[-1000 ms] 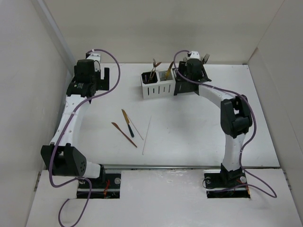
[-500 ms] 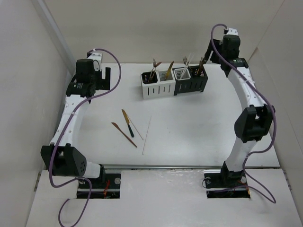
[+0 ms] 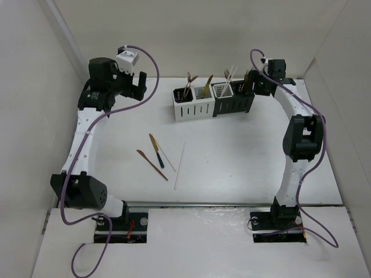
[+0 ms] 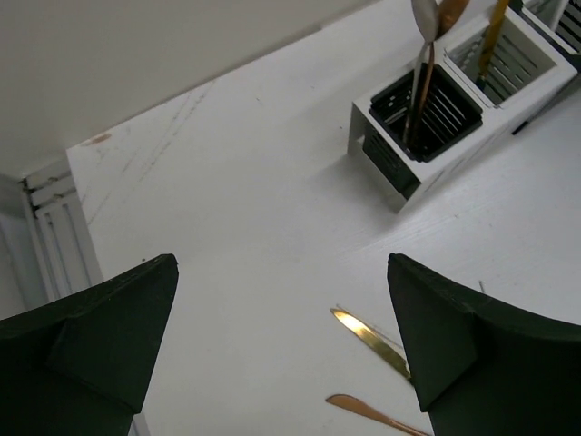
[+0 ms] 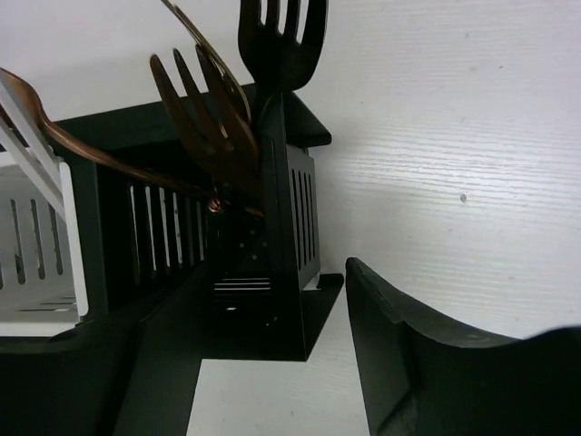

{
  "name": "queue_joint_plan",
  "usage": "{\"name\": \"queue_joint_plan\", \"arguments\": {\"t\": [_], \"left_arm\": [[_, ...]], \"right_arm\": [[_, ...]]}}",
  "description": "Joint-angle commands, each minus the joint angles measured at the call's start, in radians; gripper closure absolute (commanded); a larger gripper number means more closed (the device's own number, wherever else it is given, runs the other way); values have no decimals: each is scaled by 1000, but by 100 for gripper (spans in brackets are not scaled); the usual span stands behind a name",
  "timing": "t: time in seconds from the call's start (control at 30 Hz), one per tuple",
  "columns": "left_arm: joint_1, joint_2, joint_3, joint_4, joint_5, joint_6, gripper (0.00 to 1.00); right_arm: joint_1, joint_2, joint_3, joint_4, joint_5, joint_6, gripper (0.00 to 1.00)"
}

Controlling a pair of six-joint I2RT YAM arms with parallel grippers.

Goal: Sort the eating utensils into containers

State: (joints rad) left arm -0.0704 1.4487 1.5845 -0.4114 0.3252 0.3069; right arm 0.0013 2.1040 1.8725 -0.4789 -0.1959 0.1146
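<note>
The right jaws are open and empty at the black box (image 3: pixel 235 104), forks (image 5: pixel 213 127) left inside, while knives (image 3: pixel 155 149) and chopsticks (image 3: pixel 179 165) at the table's (image 3: pixel 243 168) 8 o'clock are left for the open left jaws.

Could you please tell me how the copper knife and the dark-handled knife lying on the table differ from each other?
The copper knife is one colour end to end; the dark-handled knife has a gold blade and a dark handle. The copper knife lies closer to the near edge of the table, the dark-handled knife just beyond it. Both lie flat, slanted much alike, outside the containers.
</note>
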Motion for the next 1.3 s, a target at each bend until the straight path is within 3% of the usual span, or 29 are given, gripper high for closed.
{"name": "queue_joint_plan", "arguments": {"t": [0.0, 0.07, 0.17, 0.27, 0.37, 0.4, 0.43, 0.77, 0.83, 0.9, 0.97, 1.0, 1.1, 1.27], "left_arm": [[-2, 26, 3, -66, 104, 6, 0], [-2, 26, -8, -96, 113, -3, 0], [-11, 15, -63, -107, 124, 10, 7], [-66, 6, -113, -116, 28, 29, 10], [-121, 6, -161, -129, -35, 54, 12], [-135, 6, -173, -138, -35, 54, 13], [-166, 6, -184, -138, -58, 54, 13], [-359, 26, -333, -153, -100, -8, 17], [-368, 26, -368, -141, -100, -8, 17], [-400, 16, -377, -132, -109, -8, 17], [-420, 27, -399, -132, -109, -20, 17], [-443, 36, -399, -142, -109, -31, 17], [-483, 45, -409, -167, -109, -42, 17], [-577, 94, -431, -178, -109, -92, 17]], "right_arm": [[5, -21, -33, 99, -53, 6, 36], [5, 7, -33, 88, -22, 22, 48], [5, 28, -46, 88, 36, 46, 48], [14, 28, -79, 97, 72, 59, 53], [28, -4, -137, 123, 108, 91, 72], [45, -31, -153, 134, 121, 106, 83], [57, -45, -170, 134, 134, 106, 86], [172, -156, -282, 175, 288, 138, 89], [172, -145, -247, 162, 288, 128, 87], [172, -133, -237, 152, 288, 115, 78], [172, -157, -225, 141, 279, 103, 65], [172, -174, -225, 141, 279, 94, 50], [172, -252, -260, 123, 300, 94, 34], [172, -383, -300, 86, 351, 106, 23]]}}
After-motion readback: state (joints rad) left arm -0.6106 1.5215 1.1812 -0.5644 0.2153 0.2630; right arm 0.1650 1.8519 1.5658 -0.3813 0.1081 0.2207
